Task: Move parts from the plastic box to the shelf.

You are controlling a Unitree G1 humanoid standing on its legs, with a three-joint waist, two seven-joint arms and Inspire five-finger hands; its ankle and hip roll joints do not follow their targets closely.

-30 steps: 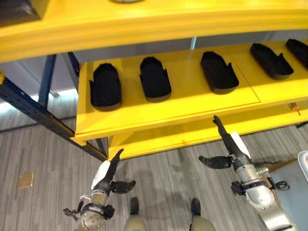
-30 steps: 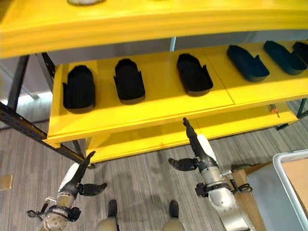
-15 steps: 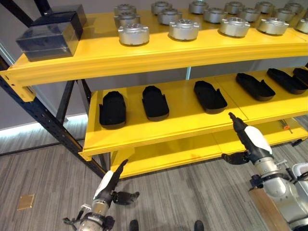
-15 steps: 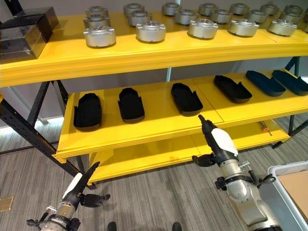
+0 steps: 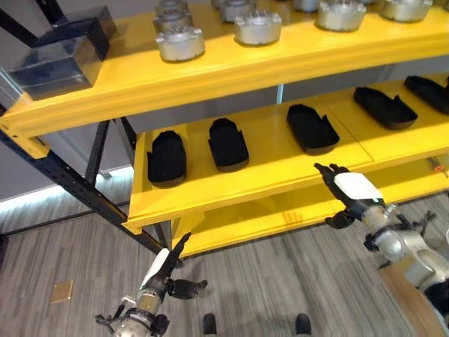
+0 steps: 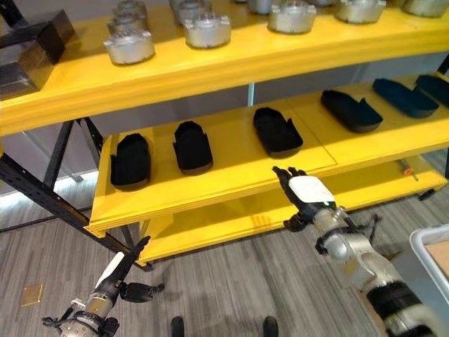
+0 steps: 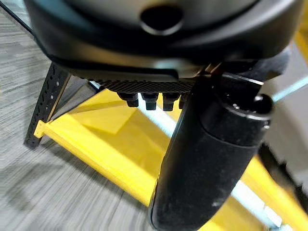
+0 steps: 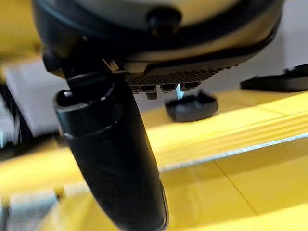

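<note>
While the yellow shelf (image 5: 231,184) stands across the scene, the right hand (image 6: 303,193) is raised in front of the edge of its middle board, at about 4 o'clock in the head views. Its fingers are straight and spread apart, the thumb stands out below, and it holds nothing. The left hand (image 5: 163,270) hangs low over the grey floor (image 5: 56,232) at about 7 o'clock, its fingers also straight, the thumb out to the side, and empty.

On the middle board lie black tray-like parts (image 5: 228,142) in a row, each apart from the next; the one at 11 o'clock from the right hand is near to it but not touching. On the top board, at 12 o'clock, stand round silver metal parts (image 5: 180,43) in rows. A dark box (image 5: 57,53) sits at the top board's left end, at 10 o'clock. A pale bin corner (image 6: 429,247) shows at 4 o'clock by the right arm; I cannot tell if this is the plastic box.
</note>
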